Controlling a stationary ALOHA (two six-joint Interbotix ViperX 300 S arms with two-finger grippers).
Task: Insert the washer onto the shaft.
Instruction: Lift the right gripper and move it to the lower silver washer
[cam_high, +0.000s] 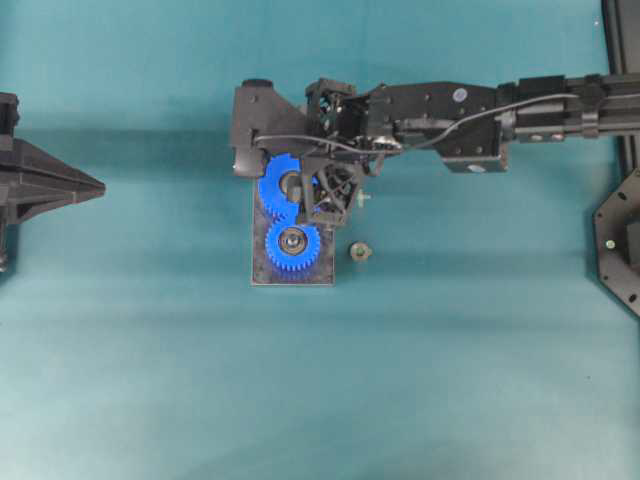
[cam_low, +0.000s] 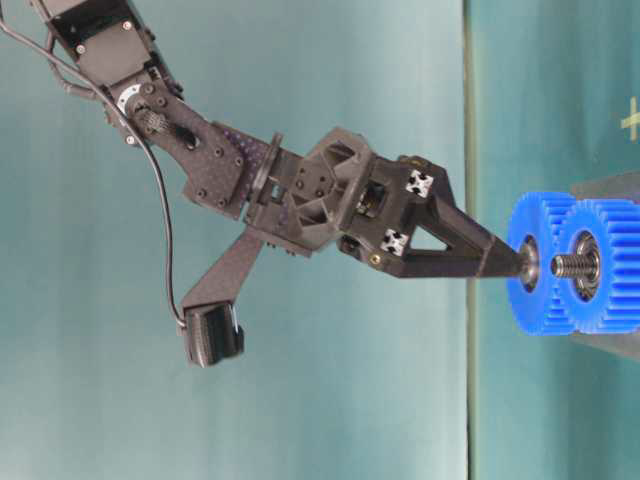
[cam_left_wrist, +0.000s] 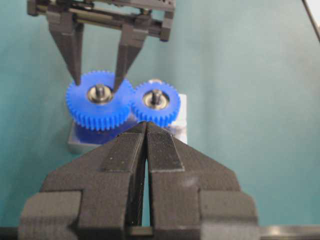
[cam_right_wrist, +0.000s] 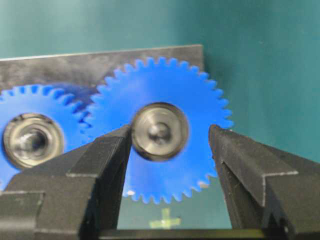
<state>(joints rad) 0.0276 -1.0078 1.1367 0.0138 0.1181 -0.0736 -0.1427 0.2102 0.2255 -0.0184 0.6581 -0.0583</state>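
Over the larger blue gear (cam_right_wrist: 160, 150), the right gripper (cam_right_wrist: 170, 150) is seen with its jaws apart, one finger on each side of the gear's hub. Between them, on the hub, a pale metal ring is seen, and this is judged to be the washer (cam_right_wrist: 160, 131), seated around the shaft (cam_right_wrist: 161, 131). That picture is soft, so it cannot be told with certainty whether the ring lies fully flat on the hub or is slightly tilted. Nothing is clamped by the fingers; a gap is seen on both sides of the ring.

From table level, the right gripper is seen pointing steeply down at the gear, its fingertips just at the hub face. The shaft's long axis stands upright from the base plate (cam_high: 320, 278), so the line of the fingers runs nearly along it. Any coming move is therefore judged to turn on that axis: a straight retreat along the shaft would leave the washer undisturbed, whereas a sideways drift could catch its rim.

The smaller blue gear (cam_high: 292, 243) meshes beside the first on the same plate. A small loose part (cam_high: 360, 251) lies on the tabletop (cam_high: 450, 380) just beside the plate.

The left gripper (cam_left_wrist: 146, 131) is held with its jaws together, well apart from the gears and facing them. The right arm is clearly the nearer.
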